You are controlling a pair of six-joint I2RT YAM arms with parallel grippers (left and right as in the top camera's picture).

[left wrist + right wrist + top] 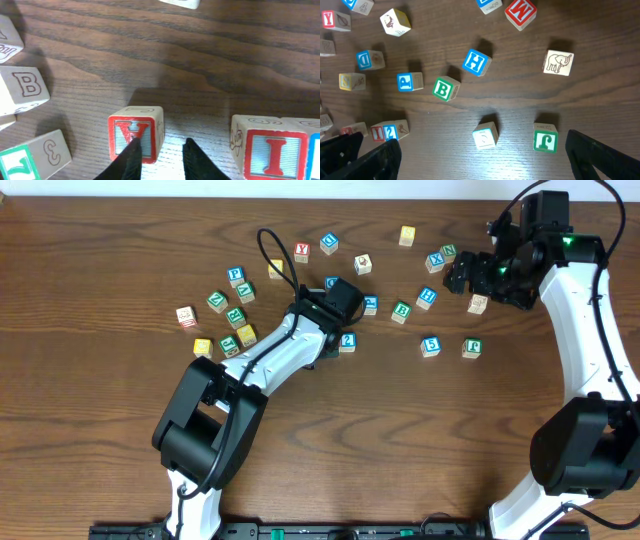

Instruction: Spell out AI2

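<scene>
A robotics lab bench is indicated. A left arm [270, 355] and a right arm [585, 310] are mounted at a wood-grain worktop [100, 240], with a cable [261, 242] exposed and lettered blocks [401, 311] scattered.

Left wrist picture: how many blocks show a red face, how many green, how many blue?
Red: 2, the Y block and the I block
Green: 1, the block at bottom left
Blue: 1, the block cut off at the right edge
Total: 4

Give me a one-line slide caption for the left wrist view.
Slightly open left gripper at the red Y block, one finger crossing its face; red I block at image right.
</scene>
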